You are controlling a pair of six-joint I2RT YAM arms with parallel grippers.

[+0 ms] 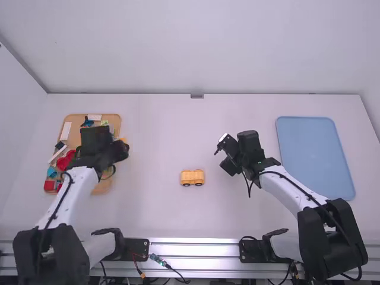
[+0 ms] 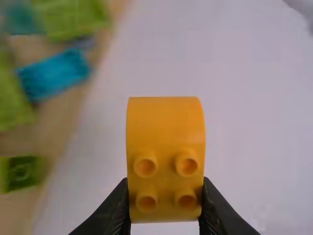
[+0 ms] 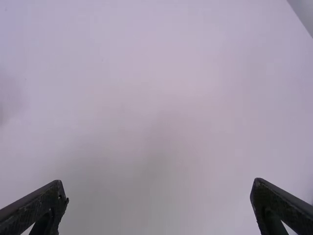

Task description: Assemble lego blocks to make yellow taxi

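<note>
High view: the car (image 1: 192,177), a small yellow body on dark wheels, sits on the table just below the middle of the frame. The left gripper (image 1: 122,150) is at the left, by the edge of the brick tray (image 1: 102,189); the right gripper (image 1: 220,145) is right of centre, above the table and apart from the car. The step looks to be seating another piece on the car. It would be best to line up over it, square the piece to its studs, then press straight down, with the body braced so it cannot roll.

Left wrist view: the fingers are drawn in on both sides of a yellow block (image 2: 166,147), pinching its studded end; the rounded end sticks out free. That off-centre grip could let it pivot under pressure, so push gently.

Right wrist view: the fingers stand wide apart with nothing between them.
</note>
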